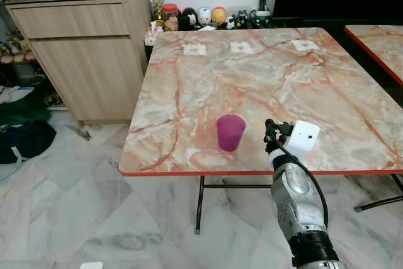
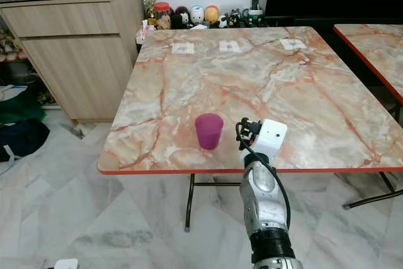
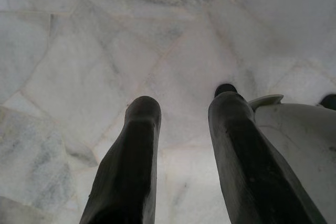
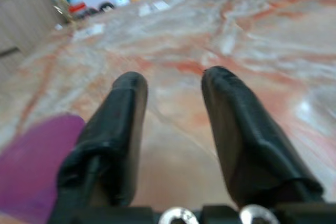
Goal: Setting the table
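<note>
— Marble table (image 1: 264,74) spreads ahead of the right pincer (image 4: 170,90), which hovers low over its near edge. Where's the cup?

— Purple cup (image 1: 230,132) stands upright just left of that pincer, apart from it. Fingers spread, holding nothing.

— And the left pincer (image 3: 181,111)?

— Hanging over the floor (image 3: 79,51), fingers apart, empty too.

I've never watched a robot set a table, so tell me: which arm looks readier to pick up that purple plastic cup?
The right. The right gripper is over the marble-patterned table with fingers open, just beside the purple plastic cup. The left gripper hangs low, facing only the pale marble floor.
</note>
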Tool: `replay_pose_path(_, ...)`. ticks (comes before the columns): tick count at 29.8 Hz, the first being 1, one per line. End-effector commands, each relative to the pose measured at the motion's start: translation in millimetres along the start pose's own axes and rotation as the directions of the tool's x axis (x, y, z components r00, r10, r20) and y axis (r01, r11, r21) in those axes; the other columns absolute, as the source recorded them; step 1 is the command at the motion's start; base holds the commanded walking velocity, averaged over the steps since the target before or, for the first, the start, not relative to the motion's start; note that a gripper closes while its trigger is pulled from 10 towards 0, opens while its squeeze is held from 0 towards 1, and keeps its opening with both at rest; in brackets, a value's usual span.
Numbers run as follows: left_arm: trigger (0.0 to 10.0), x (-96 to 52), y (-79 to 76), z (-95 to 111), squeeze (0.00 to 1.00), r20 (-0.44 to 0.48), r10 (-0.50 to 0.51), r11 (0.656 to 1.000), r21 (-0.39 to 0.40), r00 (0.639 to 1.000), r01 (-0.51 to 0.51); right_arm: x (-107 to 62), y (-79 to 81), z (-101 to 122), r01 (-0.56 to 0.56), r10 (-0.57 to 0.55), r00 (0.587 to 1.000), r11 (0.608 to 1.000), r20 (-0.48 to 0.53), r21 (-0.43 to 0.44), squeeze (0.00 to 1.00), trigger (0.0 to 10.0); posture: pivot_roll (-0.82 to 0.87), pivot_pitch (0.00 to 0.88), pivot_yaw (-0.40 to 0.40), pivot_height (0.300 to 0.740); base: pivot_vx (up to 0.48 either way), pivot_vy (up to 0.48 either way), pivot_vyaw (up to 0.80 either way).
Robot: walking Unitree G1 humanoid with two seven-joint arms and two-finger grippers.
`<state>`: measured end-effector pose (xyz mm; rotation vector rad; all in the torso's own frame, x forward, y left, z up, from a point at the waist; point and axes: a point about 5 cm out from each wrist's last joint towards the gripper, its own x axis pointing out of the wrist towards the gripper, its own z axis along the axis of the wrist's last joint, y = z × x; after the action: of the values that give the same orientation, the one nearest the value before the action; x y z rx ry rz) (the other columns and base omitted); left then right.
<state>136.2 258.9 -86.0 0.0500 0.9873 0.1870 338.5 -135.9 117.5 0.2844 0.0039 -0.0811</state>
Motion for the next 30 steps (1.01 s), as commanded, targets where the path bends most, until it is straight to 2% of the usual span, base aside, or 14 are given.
replay_pose_path(1, 10.0, -0.4, 0.3, -2.9, 0.00, -0.015, 0.001, 1.000, -0.008, 1.000, -0.001, 4.5, 10.8, 9.5, -0.044, 0.044, 0.999, 0.999, 0.007, 0.016, 1.00, 10.0, -0.01, 0.000, 0.019, 0.740, 0.000, 0.000, 0.00)
replay_pose_path(4, 10.0, -0.4, 0.3, -2.8, 0.00, -0.014, 0.002, 1.000, -0.009, 1.000, -0.002, 5.3, 12.5, 10.1, -0.049, 0.049, 0.999, 0.999, 0.000, 0.016, 1.00, 10.0, -0.01, 0.000, 0.019, 0.740, 0.000, 0.000, 0.00)
replay_pose_path(5, 10.0, -0.4, 0.3, -2.7, 0.00, -0.014, 0.002, 1.000, -0.010, 1.000, -0.002, 7.1, 15.6, 11.4, -0.057, 0.057, 0.998, 0.998, -0.014, 0.020, 0.00, 10.0, -0.01, 0.000, 0.020, 0.740, 0.000, 0.000, 0.00)
replay_pose_path(8, 10.0, -0.3, 0.3, -2.5, 0.00, -0.013, 0.002, 1.000, -0.011, 1.000, -0.002, 11.2, 23.1, 15.6, -0.076, 0.074, 0.995, 0.997, -0.065, -0.032, 0.00, 10.0, -0.01, 0.000, 0.018, 0.740, 0.000, 0.000, 0.00)
replay_pose_path(13, 10.0, -0.4, 0.3, -2.5, 0.00, -0.012, 0.004, 1.000, -0.018, 1.000, -0.004, 13.5, 28.4, 21.1, -0.075, 0.071, 0.992, 0.997, -0.106, -0.036, 0.00, 10.0, -0.01, 0.000, 0.019, 0.740, 0.000, 0.000, 0.00)
replay_pose_path(16, 10.0, -0.2, 0.1, -2.2, 0.00, -0.012, 0.004, 1.000, -0.019, 1.000, -0.004, 16.6, 39.7, 29.6, -0.108, 0.111, 0.983, 0.994, -0.145, 0.032, 0.00, 10.0, -0.01, 0.000, 0.021, 0.740, 0.000, 0.000, 0.00)
replay_pose_path(18, 10.0, -0.2, 0.0, -2.1, 0.00, -0.012, 0.004, 1.000, -0.020, 1.000, -0.004, 18.0, 42.0, 31.6, -0.114, 0.119, 0.980, 0.993, -0.159, 0.038, 0.00, 10.0, -0.01, 0.000, 0.020, 0.740, 0.000, 0.000, 0.00)
replay_pose_path(25, 10.0, -0.2, -0.1, -2.3, 0.00, -0.011, 0.006, 1.000, -0.029, 1.000, -0.007, 17.8, 41.0, 38.3, -0.081, 0.092, 0.970, 0.995, -0.225, 0.055, 0.00, 10.0, -0.01, 0.000, 0.017, 0.740, 0.000, 0.000, 0.00)
replay_pose_path(30, 10.0, -0.3, -0.1, -2.6, 0.00, -0.012, 0.007, 0.999, -0.031, 1.000, -0.007, 15.0, 38.7, 35.2, -0.067, 0.085, 0.959, 0.995, -0.272, 0.073, 0.00, 10.0, -0.01, 0.000, 0.020, 0.740, 0.000, 0.000, 0.00)
